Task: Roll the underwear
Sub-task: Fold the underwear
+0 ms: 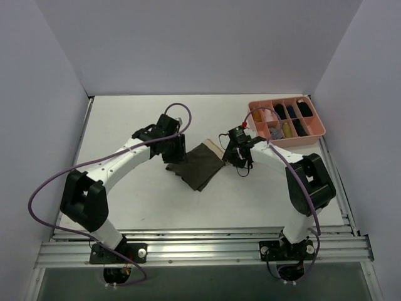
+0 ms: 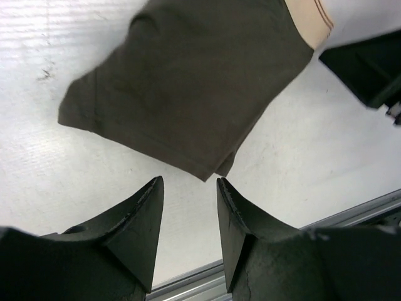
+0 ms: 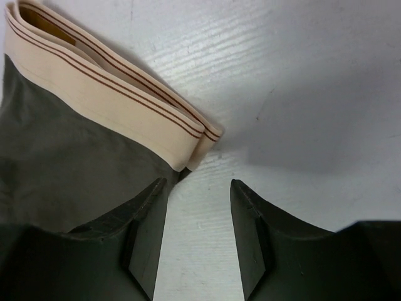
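Note:
The underwear (image 1: pixel 200 165) lies folded flat on the white table between the two arms, dark olive-brown with a beige waistband (image 1: pixel 213 146) at its far right corner. In the left wrist view the underwear (image 2: pixel 188 81) lies just beyond my left gripper (image 2: pixel 190 183), which stands open and empty over bare table at the cloth's near corner. In the right wrist view the waistband (image 3: pixel 106 94) with thin brown stripes shows at upper left. My right gripper (image 3: pixel 198 183) is open beside the cloth's edge, nothing between its fingers.
A pink compartment tray (image 1: pixel 316 132) with small dark bundles stands at the back right, close behind the right arm. The other gripper's black body (image 2: pixel 369 69) shows at the right edge of the left wrist view. A metal rail (image 1: pixel 200 248) runs along the near table edge.

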